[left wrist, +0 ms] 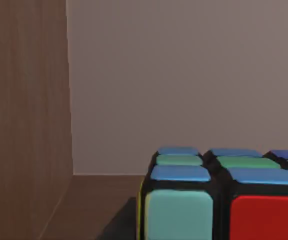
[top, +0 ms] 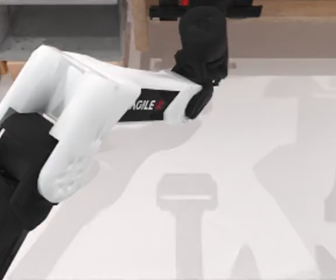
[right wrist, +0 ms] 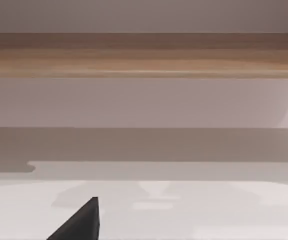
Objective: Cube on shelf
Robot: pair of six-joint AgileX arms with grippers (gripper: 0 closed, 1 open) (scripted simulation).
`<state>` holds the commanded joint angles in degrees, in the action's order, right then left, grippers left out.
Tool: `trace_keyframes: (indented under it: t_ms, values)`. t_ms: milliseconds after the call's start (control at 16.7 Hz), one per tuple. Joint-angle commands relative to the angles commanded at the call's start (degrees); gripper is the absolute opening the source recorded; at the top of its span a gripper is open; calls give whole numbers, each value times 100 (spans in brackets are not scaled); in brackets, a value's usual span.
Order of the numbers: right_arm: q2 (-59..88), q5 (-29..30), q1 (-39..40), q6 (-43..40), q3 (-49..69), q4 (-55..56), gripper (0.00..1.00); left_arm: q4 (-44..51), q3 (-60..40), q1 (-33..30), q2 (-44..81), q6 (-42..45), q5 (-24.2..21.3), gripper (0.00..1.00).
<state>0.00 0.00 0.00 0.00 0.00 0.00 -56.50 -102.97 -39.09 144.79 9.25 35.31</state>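
The cube (left wrist: 219, 200) looms close in the left wrist view, with blue, green, teal and red tiles between black lines. It is inside the shaded recess, with a brown wooden side wall (left wrist: 24, 120) beside it. In the top view my left arm reaches to the far edge and my left gripper (top: 206, 10) is at the shelf (top: 299, 9), with a speck of red (top: 184, 2) at its tip. The shelf board (right wrist: 144, 55) runs across the right wrist view above its recess, and a black part of my right gripper (right wrist: 81, 222) pokes in low over the table.
A smaller wooden box unit with a grey interior (top: 57, 29) stands at the far left, beside the shelf. The white tabletop (top: 244, 175) stretches in front, crossed by arm shadows. My left arm's white links (top: 80, 116) cover the table's left part.
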Motion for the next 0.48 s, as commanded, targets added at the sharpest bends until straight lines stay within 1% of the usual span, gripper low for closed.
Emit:
trace_keyframes:
  t_ms: [60, 120, 480]
  values:
    - [0, 0, 0, 0, 0, 0, 100, 0, 0, 0, 0, 0, 0, 98]
    - [0, 0, 0, 0, 0, 0, 100, 0, 0, 0, 0, 0, 0, 100]
    - [0, 0, 0, 0, 0, 0, 100, 0, 0, 0, 0, 0, 0, 100]
